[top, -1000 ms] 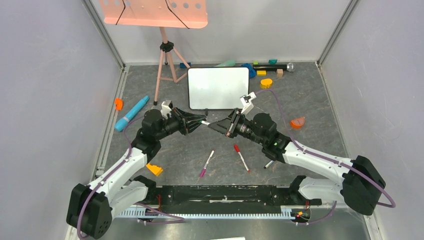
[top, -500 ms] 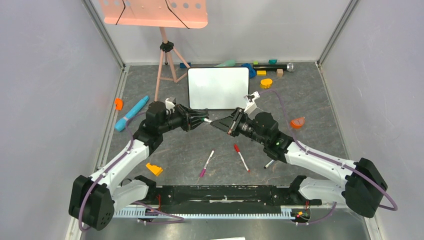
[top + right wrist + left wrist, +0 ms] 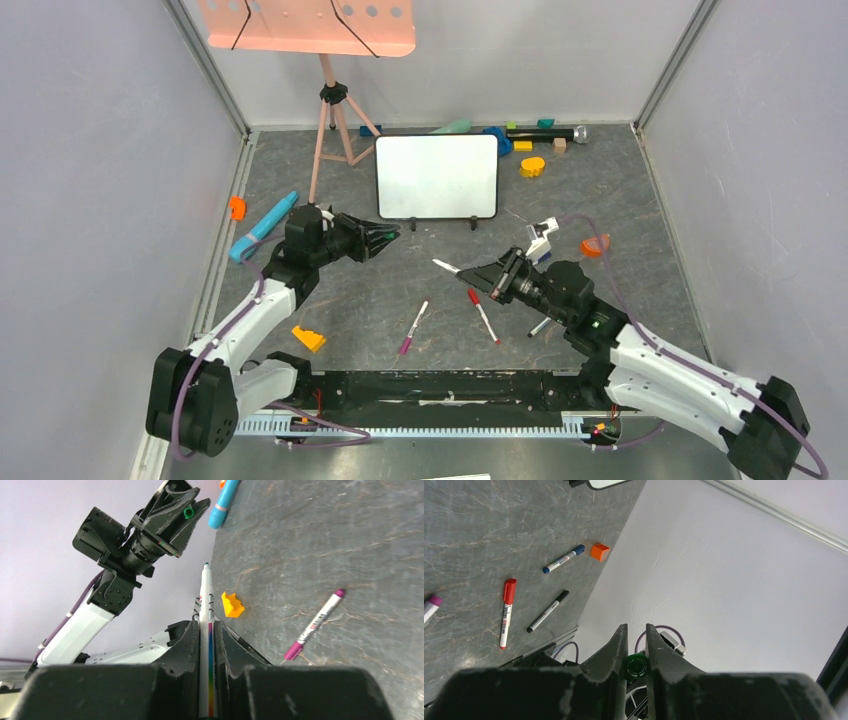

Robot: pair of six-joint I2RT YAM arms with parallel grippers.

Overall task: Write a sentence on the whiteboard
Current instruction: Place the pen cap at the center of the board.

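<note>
We judged this the marker-ready step: right gripper (image 3: 472,273) clamped the uncapped marker (image 3: 205,595), left gripper (image 3: 391,236) pinched its green cap (image 3: 636,666). The whiteboard (image 3: 436,175) stood blank at the back, apart from both. Next we'd need the tip on the board.

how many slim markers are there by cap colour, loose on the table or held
purple-capped marker: 1
red-capped marker: 1
black-capped marker: 1
blue-capped marker: 1
uncapped marker in the right gripper (green cap in the left gripper): 1
total: 5
</note>
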